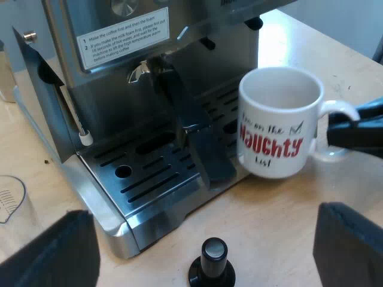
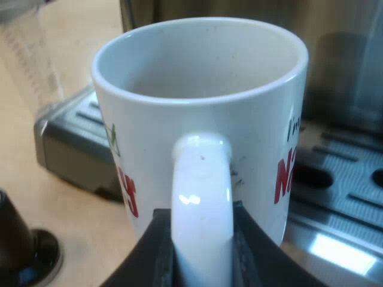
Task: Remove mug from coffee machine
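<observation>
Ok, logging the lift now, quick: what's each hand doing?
Left hand: open, holding nothing.
Right hand: closed on the handle of the mug.

mug point(image 1: 281, 128): white, red-and-black lettering | machine point(image 1: 108, 89): silver | tamper point(image 1: 213, 263): black | table point(image 1: 287, 221): pale wood

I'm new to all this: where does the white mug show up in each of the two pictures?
Left wrist view: the mug is at the drip tray's edge, the right pincer at its handle.
Right wrist view: the mug is close up, its handle clamped between the right pincer's fingers.
Shared landmark: the slotted drip tray beside it.
</observation>
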Robot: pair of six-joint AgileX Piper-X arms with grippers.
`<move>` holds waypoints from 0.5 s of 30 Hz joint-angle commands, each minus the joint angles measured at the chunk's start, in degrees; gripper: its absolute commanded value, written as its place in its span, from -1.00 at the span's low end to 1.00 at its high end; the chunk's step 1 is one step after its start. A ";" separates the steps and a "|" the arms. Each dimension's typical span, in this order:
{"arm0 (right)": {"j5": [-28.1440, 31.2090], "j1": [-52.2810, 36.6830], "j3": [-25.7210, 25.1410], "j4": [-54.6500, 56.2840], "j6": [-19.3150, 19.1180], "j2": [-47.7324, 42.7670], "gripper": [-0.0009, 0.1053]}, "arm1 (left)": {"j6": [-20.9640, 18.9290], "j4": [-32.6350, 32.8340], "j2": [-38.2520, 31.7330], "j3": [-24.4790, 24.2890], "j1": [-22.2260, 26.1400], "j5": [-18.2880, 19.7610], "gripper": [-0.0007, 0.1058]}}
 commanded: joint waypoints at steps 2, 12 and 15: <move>0.56 0.10 -0.63 1.90 -0.17 -3.47 -0.98 | 0.41 -0.43 -0.11 -0.38 -0.06 0.19 0.65; 0.56 0.24 -0.60 10.13 -0.17 -14.45 -0.98 | 0.41 -0.43 -0.11 -0.38 -0.06 0.19 0.65; 1.22 0.24 -0.60 13.84 -0.17 -17.29 -0.98 | 0.41 -0.43 -0.11 -0.38 -0.06 0.19 0.65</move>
